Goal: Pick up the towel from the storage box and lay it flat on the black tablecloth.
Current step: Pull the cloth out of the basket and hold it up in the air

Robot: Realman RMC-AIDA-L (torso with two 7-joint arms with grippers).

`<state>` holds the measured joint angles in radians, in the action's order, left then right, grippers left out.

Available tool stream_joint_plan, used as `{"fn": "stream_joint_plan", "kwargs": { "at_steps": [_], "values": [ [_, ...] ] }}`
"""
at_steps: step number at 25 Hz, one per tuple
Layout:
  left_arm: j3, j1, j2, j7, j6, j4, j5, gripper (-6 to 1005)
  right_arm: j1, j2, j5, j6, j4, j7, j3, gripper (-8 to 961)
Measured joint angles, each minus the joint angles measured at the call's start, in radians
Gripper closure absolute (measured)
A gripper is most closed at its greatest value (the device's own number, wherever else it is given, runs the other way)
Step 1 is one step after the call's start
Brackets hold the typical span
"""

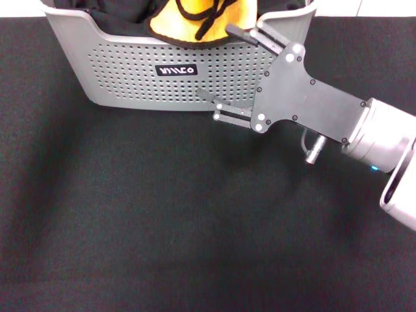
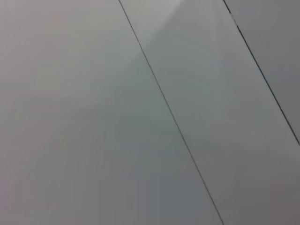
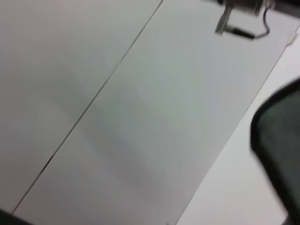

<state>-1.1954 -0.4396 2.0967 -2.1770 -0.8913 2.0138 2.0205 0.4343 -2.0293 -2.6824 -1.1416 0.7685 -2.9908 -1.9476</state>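
The storage box (image 1: 123, 71), a light-grey perforated basket with a black label (image 1: 177, 69), stands at the far edge of the black tablecloth (image 1: 162, 208). The towel (image 1: 188, 23) lies bunched inside it, yellow-orange face up with black edging showing. My right gripper (image 1: 214, 62) is open and empty at the box's right front corner. One finger (image 1: 242, 34) reaches over the rim toward the towel. The other finger (image 1: 224, 116) shows in front of the wall. The left gripper is out of view.
Plain black fabric (image 1: 117, 23) lies in the box left of the towel. The tablecloth spreads wide in front of the box. Both wrist views show a pale panelled surface (image 2: 140, 117), with a metal connector and cable at the top and a dark blurred shape (image 3: 281, 140) at one edge of the right wrist view.
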Motion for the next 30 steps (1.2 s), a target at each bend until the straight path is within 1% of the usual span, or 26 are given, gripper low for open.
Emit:
{"fn": "stream_joint_plan", "kwargs": {
  "at_steps": [3, 8, 11, 15, 25, 30],
  "values": [
    [-0.006, 0.008, 0.001, 0.0, 0.0, -0.003, 0.009, 980, -0.032, 0.0, 0.001, 0.001, 0.067, 0.0, -0.006, 132],
    [-0.008, 0.019, 0.001, -0.001, 0.0, -0.011, 0.012, 981, -0.109, 0.0, 0.015, 0.002, 0.19, -0.001, -0.03, 132],
    [-0.017, 0.02, 0.0, -0.001, 0.0, -0.019, 0.012, 981, -0.13, 0.0, 0.019, 0.007, 0.238, -0.001, -0.029, 132],
    [-0.033, 0.022, 0.001, -0.001, 0.001, -0.022, 0.012, 981, -0.108, 0.0, 0.02, 0.041, 0.255, -0.002, -0.009, 132],
    [-0.071, 0.024, 0.003, -0.023, 0.009, -0.022, 0.008, 981, -0.047, 0.0, 0.019, 0.204, 0.252, -0.002, 0.075, 131],
    [-0.083, 0.024, 0.003, -0.026, 0.016, -0.024, 0.01, 981, -0.026, 0.0, 0.018, 0.257, 0.245, -0.002, 0.079, 131]
  ]
}}
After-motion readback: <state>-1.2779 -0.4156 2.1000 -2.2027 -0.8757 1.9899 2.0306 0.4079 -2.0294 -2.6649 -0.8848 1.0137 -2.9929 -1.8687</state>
